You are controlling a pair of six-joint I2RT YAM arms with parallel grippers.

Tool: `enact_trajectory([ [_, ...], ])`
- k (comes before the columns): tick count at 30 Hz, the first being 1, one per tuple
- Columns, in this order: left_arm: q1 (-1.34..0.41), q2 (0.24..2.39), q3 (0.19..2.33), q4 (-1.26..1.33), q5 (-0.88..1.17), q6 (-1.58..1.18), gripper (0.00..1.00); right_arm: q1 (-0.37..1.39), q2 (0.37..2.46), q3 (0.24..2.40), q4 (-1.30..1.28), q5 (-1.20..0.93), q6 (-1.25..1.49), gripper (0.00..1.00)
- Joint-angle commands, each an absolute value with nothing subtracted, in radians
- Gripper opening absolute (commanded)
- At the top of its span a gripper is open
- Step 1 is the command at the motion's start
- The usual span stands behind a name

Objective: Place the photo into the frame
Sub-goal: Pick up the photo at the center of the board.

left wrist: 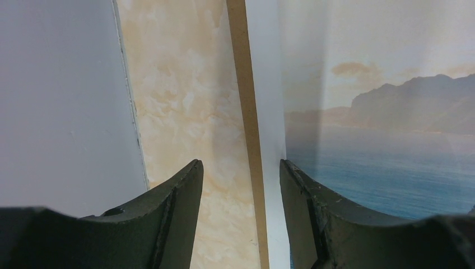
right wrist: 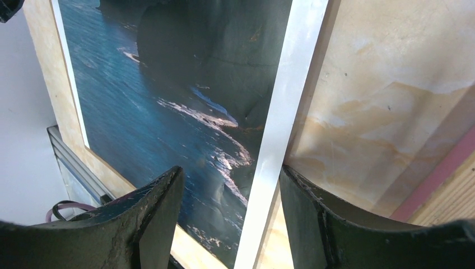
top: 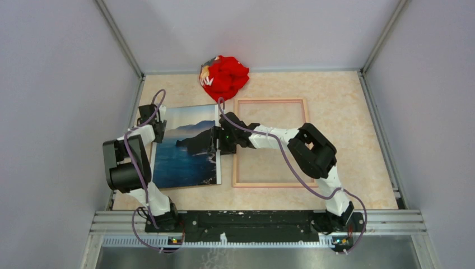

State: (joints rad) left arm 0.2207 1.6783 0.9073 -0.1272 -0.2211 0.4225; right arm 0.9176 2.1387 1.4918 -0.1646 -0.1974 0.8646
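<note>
Photo (top: 187, 147) flat on table (top: 347, 112), just left of frame (top: 271, 101), outside it; only table visible within frame. Left fingers (left wrist: 173, 218) released astride photo's left edge, right fingers (right wrist: 330, 224) released astride its right edge.

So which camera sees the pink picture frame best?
The top external view. It shows almost the whole frame lying flat on the table, beside the photo. The right wrist view catches only a pink and wood sliver at its lower right edge. The left wrist view shows none of it.
</note>
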Motion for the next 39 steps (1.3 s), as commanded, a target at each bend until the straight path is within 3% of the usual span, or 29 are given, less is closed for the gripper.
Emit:
enact_trajectory([
  [1,0.21,1.721,0.871,-0.215,-0.148,0.416,0.6,0.917,2.163,1.486,-0.124,-0.212,0.877,0.63],
  [39,0.21,1.732,0.851,-0.194,-0.149,0.431,0.59,0.967,2.087,1.611,-0.224,-0.147,0.82,0.63],
])
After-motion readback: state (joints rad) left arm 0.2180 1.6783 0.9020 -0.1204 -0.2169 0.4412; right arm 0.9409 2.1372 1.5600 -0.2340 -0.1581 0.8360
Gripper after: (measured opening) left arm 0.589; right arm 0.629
